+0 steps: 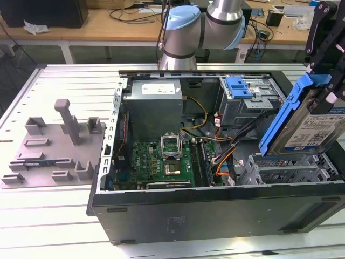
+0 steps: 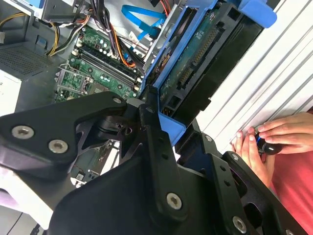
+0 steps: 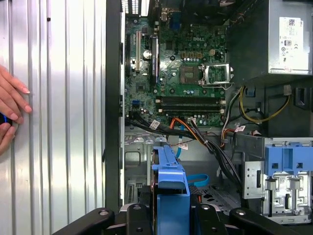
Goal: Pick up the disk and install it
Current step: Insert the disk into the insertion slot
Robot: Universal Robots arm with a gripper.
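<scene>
Over on the exterior view's left, I see the grey plastic fixture with its upright posts, sitting on the slatted metal table, well apart from everything I'm handling. Next along is the open computer case, lying on its side. Its grey power supply sits toward the back and the green motherboard lies nearer the camera. My arm rises behind the case. Further right inside the case, a bare blue bracket tops the metal drive cage. A bundle of cables runs from beneath it toward the board.

At the exterior view's right, the gripper has the disk up in the air above that end of the case. The disk is tilted steeply, with its label facing the camera and its blue frame edge toward the left. In both wrist views the jaws are clamped against the two sides of the disk, its blue frame pinched between the black fingers. The second wrist view shows the disk's circuit-board underside.

Beside the case, in both wrist views, a person's hand rests on the table slats, holding a small dark object I can't identify.
</scene>
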